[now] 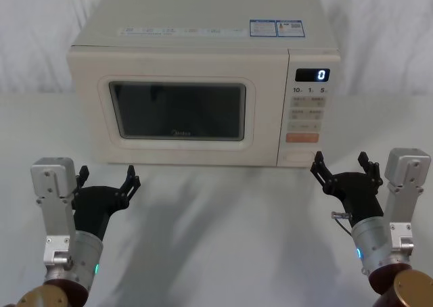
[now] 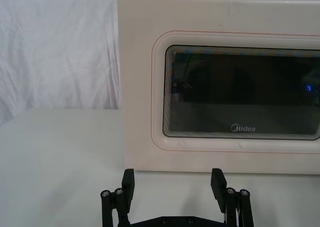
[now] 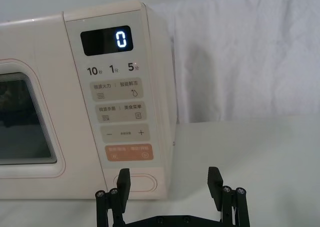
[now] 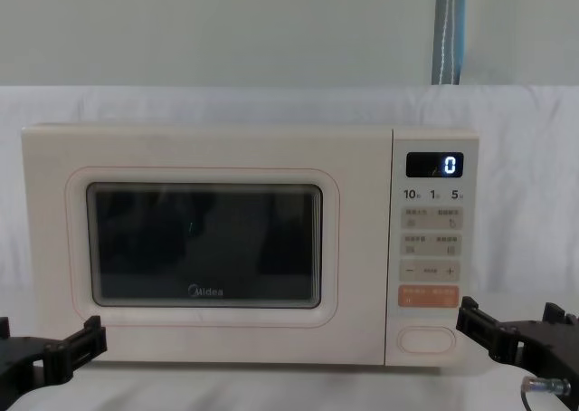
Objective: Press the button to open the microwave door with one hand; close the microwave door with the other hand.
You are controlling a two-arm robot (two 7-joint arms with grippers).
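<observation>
The cream microwave stands at the back of the table with the microwave door (image 1: 176, 111) shut flush, its dark window and Midea logo (image 2: 243, 129) facing me. The button (image 1: 303, 157) is the wide cream oval at the foot of the keypad panel, also seen at the button (image 3: 141, 182) and the button (image 4: 426, 339). My left gripper (image 1: 108, 177) hovers open in front of the door's lower left, apart from it. My right gripper (image 1: 342, 165) is open just in front and to the right of the button, not touching it. Both hold nothing.
Above the button sit an orange key (image 3: 129, 152), small cream keys and a display (image 4: 434, 165) reading 0. White cloth (image 1: 223, 232) hangs behind the table. Open tabletop lies between the two arms and on either side of the microwave.
</observation>
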